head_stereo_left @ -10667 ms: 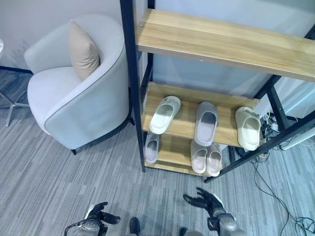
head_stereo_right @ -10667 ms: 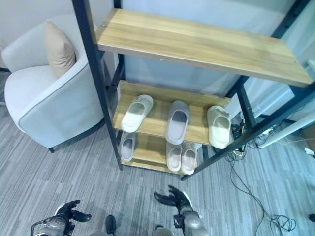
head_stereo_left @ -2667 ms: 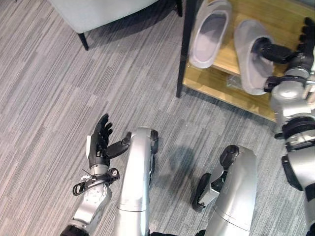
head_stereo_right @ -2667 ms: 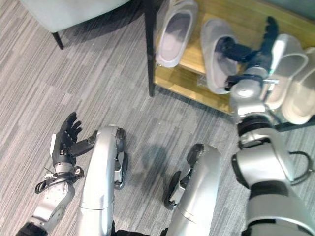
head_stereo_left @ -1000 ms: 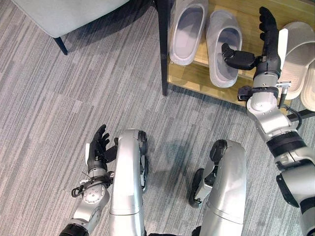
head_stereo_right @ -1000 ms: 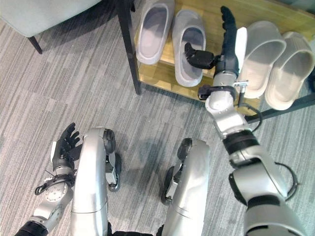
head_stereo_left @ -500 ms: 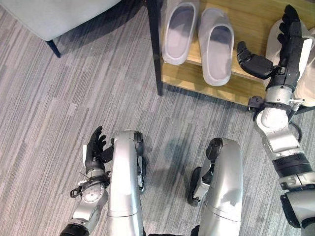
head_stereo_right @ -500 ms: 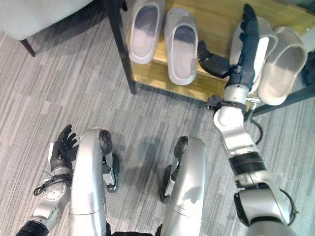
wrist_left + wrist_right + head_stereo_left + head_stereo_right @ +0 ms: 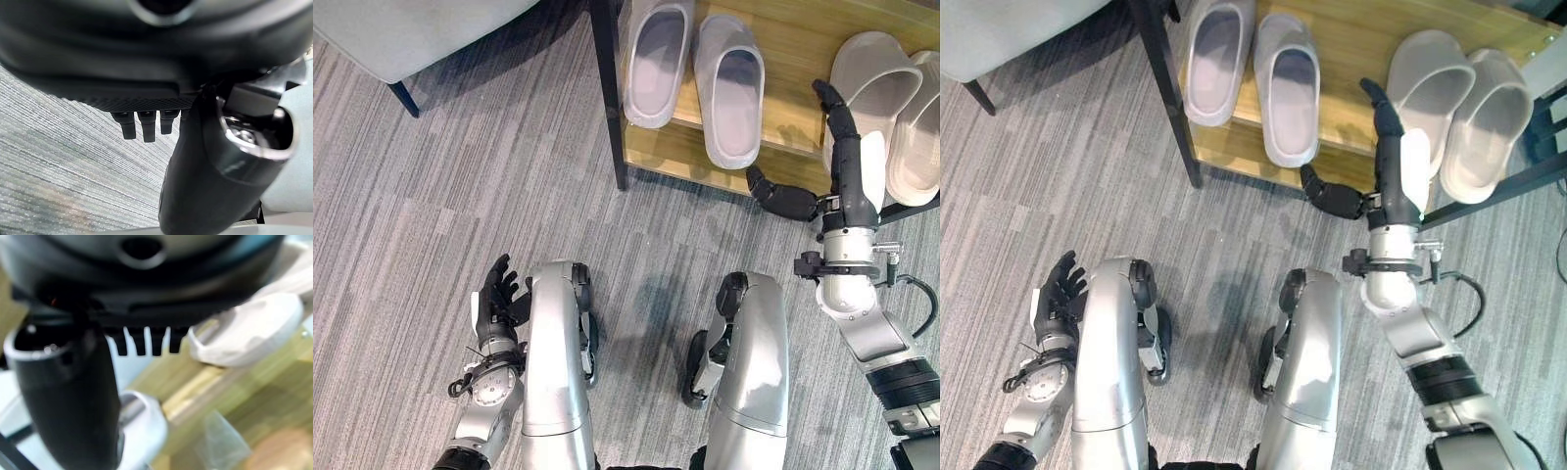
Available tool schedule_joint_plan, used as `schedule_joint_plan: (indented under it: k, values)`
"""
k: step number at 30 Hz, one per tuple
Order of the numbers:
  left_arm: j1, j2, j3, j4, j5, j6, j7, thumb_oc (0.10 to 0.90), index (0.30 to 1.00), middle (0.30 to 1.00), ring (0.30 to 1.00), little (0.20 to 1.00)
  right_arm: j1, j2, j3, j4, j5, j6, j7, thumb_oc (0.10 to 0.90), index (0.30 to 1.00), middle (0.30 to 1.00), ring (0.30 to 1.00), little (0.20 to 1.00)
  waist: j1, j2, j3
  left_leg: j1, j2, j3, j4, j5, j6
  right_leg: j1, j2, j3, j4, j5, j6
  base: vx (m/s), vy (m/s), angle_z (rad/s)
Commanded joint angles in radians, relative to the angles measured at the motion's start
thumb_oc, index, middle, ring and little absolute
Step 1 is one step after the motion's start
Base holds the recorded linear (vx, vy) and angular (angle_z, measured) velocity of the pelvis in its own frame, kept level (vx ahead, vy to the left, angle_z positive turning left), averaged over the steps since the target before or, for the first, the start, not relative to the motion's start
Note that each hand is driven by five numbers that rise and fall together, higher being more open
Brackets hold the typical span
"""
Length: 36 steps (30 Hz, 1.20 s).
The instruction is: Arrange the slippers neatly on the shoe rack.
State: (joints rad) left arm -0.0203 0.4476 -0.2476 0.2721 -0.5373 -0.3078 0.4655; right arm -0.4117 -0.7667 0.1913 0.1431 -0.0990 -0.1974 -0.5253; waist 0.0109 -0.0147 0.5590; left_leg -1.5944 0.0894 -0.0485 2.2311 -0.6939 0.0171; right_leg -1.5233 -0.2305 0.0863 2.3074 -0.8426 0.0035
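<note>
Two grey slippers (image 9: 655, 61) (image 9: 729, 90) lie side by side, toes inward, at the left end of the rack's bottom wooden shelf (image 9: 795, 61). A cream pair (image 9: 869, 98) (image 9: 916, 127) lies together at its right end. My right hand (image 9: 848, 184) hovers at the shelf's front edge between the two pairs, open, fingers straight and pointing into the rack, thumb spread towards the grey pair, holding nothing. The right wrist view looks past its fingers (image 9: 146, 341) at a cream slipper (image 9: 249, 328) on the wood. My left hand (image 9: 493, 307) hangs open and idle low over the carpet.
The rack's black front post (image 9: 607, 93) stands just left of the grey pair. A dark crossbar (image 9: 1489, 191) runs in front of the cream pair. A light armchair (image 9: 411, 29) stands at the upper left. Grey striped carpet (image 9: 440, 196) covers the floor in front of the rack.
My right hand has drawn back from beside the grey slippers to the shelf's front edge, nearer the cream pair. The view has shifted. The left hand stays low.
</note>
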Motion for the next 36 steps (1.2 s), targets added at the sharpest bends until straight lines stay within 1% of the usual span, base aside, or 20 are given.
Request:
schedule_joint_plan:
  k: [1,5,13,14,22,30,31,36]
  values:
    - [-0.037,-0.04,-0.065,-0.075,0.094,-0.045,-0.059,0.8,0.9,0.9,0.9,0.9,-0.122,-0.052,-0.02,-0.074,-0.066,-0.034,-0.036,0.8,0.9,0.9,0.9,0.9,0.017,-0.022,-0.039,0.024,-0.019,-0.053,-0.007,-0.083,0.002,-0.046,0.0,0.005,0.003,0.044,-0.067,0.0,0.0,0.0]
    - [-0.041,-0.034,-0.06,-0.075,0.095,-0.049,-0.057,0.8,0.9,0.9,0.9,0.9,-0.158,-0.056,0.022,-0.058,-0.091,-0.023,-0.024,0.8,0.9,0.9,0.9,0.9,0.019,-0.019,-0.039,0.024,-0.017,-0.054,-0.007,-0.083,0.002,-0.046,-0.001,0.004,0.003,0.042,-0.069,0.0,0.0,0.0]
    - [-0.057,-0.028,-0.054,-0.056,0.082,-0.055,-0.056,0.8,0.9,0.9,0.9,0.9,-0.233,-0.039,0.091,0.006,-0.082,-0.015,-0.007,0.8,0.9,0.9,0.9,0.9,0.023,-0.018,-0.039,0.024,-0.016,-0.057,-0.006,-0.079,0.0,-0.046,-0.002,0.006,0.006,0.044,-0.068,0.0,0.0,0.0]
    - [-0.066,-0.028,-0.057,-0.047,0.076,-0.056,-0.057,0.8,0.9,0.9,0.9,0.9,-0.264,-0.029,0.116,0.043,-0.074,-0.007,0.0,0.8,0.9,0.9,0.9,0.9,0.026,-0.017,-0.039,0.024,-0.017,-0.058,-0.006,-0.078,-0.001,-0.046,-0.002,0.006,0.005,0.046,-0.068,0.0,0.0,0.0]
    - [-0.093,-0.023,-0.053,-0.019,0.063,-0.06,-0.052,0.8,0.9,0.9,0.9,0.9,-0.349,0.017,0.176,0.138,-0.005,-0.015,0.018,0.8,0.9,0.9,0.9,0.9,0.031,-0.012,-0.039,0.024,-0.017,-0.062,-0.003,-0.075,-0.002,-0.046,-0.002,0.005,0.007,0.046,-0.069,0.0,0.0,0.0]
    - [-0.112,-0.023,-0.052,-0.002,0.045,-0.064,-0.05,0.8,0.9,0.9,0.9,0.9,-0.42,0.066,0.212,0.181,0.021,-0.013,0.021,0.8,0.9,0.9,0.9,0.9,0.037,-0.007,-0.039,0.024,-0.018,-0.061,-0.002,-0.074,-0.001,-0.046,0.0,0.008,0.01,0.048,-0.069,0.0,0.0,0.0]
    - [-0.122,-0.024,-0.055,0.005,0.04,-0.065,-0.05,0.8,0.9,0.9,0.9,0.9,-0.451,0.081,0.23,0.202,0.023,-0.008,0.02,0.8,0.9,0.9,0.9,0.9,0.039,-0.007,-0.039,0.024,-0.018,-0.061,-0.003,-0.073,-0.001,-0.046,0.002,0.009,0.011,0.05,-0.069,0.0,0.0,0.0]
    - [-0.131,-0.023,-0.048,0.012,0.026,-0.067,-0.048,0.8,0.9,0.9,0.9,0.9,-0.499,0.117,0.258,0.23,0.027,0.001,0.025,0.8,0.9,0.9,0.9,0.9,0.044,-0.006,-0.039,0.024,-0.019,-0.06,-0.003,-0.073,-0.001,-0.046,0.002,0.009,0.014,0.051,-0.069,0.0,0.0,0.0]
